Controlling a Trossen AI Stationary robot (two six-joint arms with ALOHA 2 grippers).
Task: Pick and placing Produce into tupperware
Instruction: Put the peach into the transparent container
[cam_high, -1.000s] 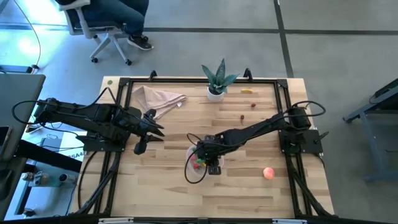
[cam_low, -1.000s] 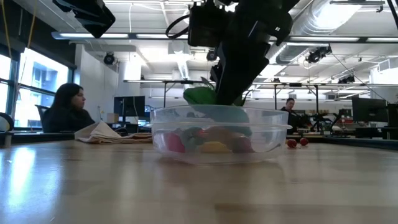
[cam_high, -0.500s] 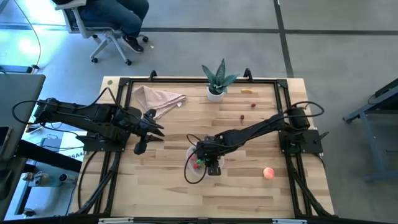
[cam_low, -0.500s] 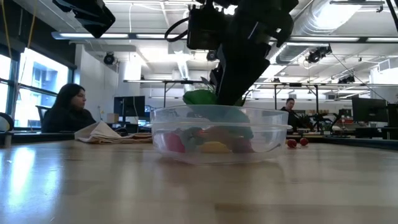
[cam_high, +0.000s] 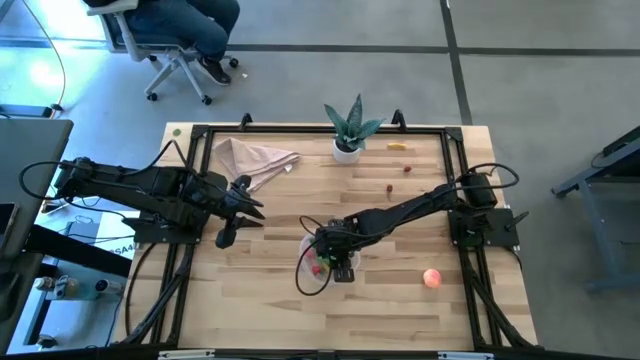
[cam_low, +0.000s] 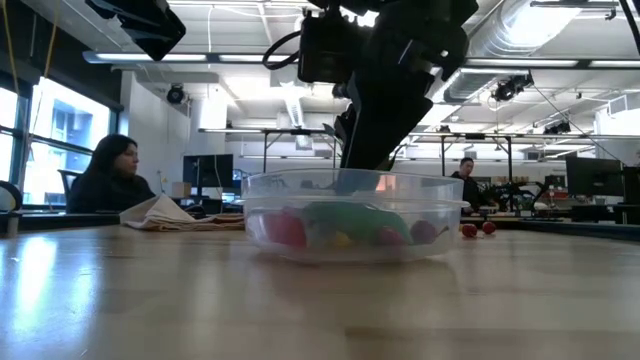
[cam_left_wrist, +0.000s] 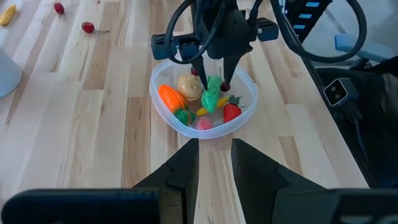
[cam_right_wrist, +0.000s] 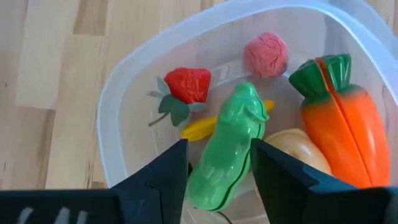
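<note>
Over the tub (cam_high: 318, 266) near table centre, the right gripper (cam_left_wrist: 212, 73) hangs with fingers apart; the cucumber (cam_right_wrist: 231, 144) lies inside, loose. At nine o'clock, left gripper (cam_high: 238, 210) waits, fingers apart.

Open-plan office lab: monitors (cam_low: 205, 170), exposed ceiling ducts (cam_low: 540, 35), seated person (cam_low: 108, 172).

Translucent whitish tupperware (cam_right_wrist: 118, 112) containing: green cucumber (cam_right_wrist: 230, 146); orange carrot (cam_right_wrist: 345, 130) with green top; red strawberry (cam_right_wrist: 186, 85) with green leaves; pink piece (cam_right_wrist: 265, 55); yellow piece (cam_right_wrist: 199, 129). Pale wooden table (cam_high: 260, 290).
</note>
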